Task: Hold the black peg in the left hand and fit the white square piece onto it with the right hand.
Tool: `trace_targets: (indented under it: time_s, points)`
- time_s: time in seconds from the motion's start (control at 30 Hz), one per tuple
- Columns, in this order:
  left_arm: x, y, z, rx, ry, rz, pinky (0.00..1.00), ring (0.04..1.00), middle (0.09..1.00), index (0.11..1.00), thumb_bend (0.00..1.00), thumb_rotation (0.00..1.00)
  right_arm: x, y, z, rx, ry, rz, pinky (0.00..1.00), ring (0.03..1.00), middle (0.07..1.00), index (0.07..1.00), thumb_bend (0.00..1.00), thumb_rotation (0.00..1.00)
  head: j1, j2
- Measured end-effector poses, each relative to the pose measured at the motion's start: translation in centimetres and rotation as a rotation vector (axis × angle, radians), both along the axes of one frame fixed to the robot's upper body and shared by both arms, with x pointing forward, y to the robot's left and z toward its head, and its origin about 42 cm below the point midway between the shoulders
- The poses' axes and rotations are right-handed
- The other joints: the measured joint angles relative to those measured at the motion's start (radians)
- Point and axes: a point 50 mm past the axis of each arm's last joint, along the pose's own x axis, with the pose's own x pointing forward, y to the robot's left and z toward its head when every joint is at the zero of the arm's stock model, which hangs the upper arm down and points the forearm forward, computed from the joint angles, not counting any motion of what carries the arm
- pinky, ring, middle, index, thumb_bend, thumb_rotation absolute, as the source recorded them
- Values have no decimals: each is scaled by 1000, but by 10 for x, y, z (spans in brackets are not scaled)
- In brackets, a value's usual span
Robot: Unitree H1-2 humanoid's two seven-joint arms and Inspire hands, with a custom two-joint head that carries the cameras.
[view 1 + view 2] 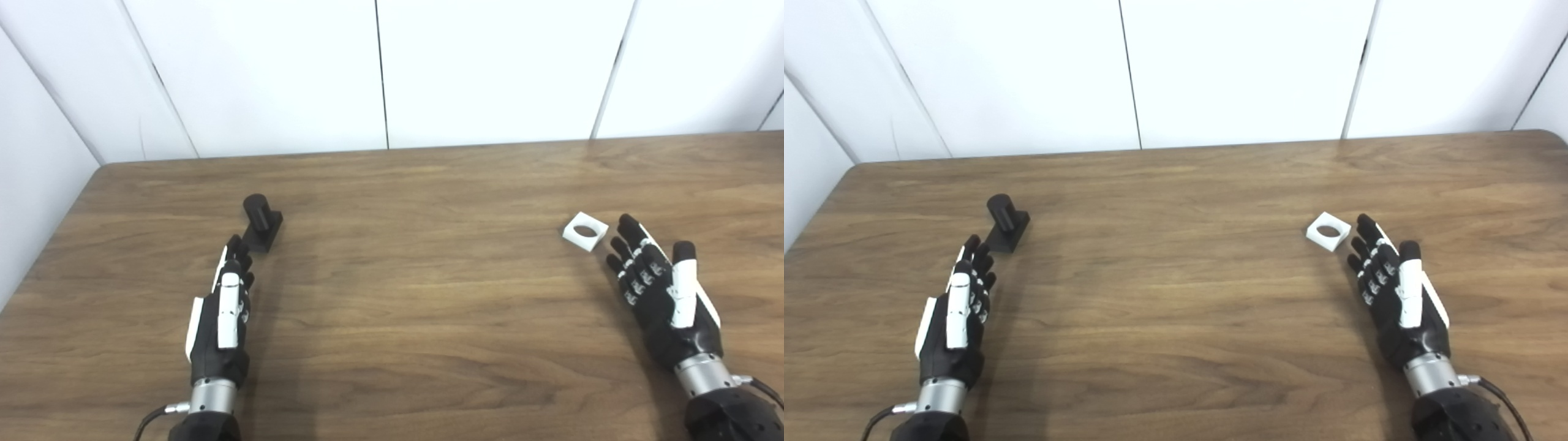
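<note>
Right now both hands are empty and apart from the parts they are meant to take up. Take the black peg [263, 222] as the landmark: it stands upright on its dark square base on the wooden table [416, 294], toward the table's left side and about midway between the near edge and the white wall panels [490, 67] behind. Just nearer than the peg, and slightly to its left, is the left hand [223, 312] — fingers straight and close together, thumb side up, holding nothing; its fingertips [236, 245] reach right up beside the near corner of the peg's base, though whether they touch it cannot be told from either view. Far to the right of the peg, at much the same depth on the table, lies the white square piece [585, 231], flat on the wood with its round hole facing up and one corner turned toward the camera. Just beyond that piece from the peg, and a little nearer the table's front, is the right hand [664, 294] — spread, palm turned inward, fingers extended and separated, gripping nothing. Its longest fingertips [626, 223] come close beside the piece's right corner, with a small gap visible between them.
</note>
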Motion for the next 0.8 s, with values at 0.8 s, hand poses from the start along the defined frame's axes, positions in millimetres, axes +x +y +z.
trace_targets:
  time_s: [0.8]
  points:
    - [1, -3, -2, 177, 72, 67, 996, 1000, 1000, 977, 523, 848, 0, -1, 0, -2, 2, 1, 1000, 1000, 1000, 954, 671, 1000, 28, -8]
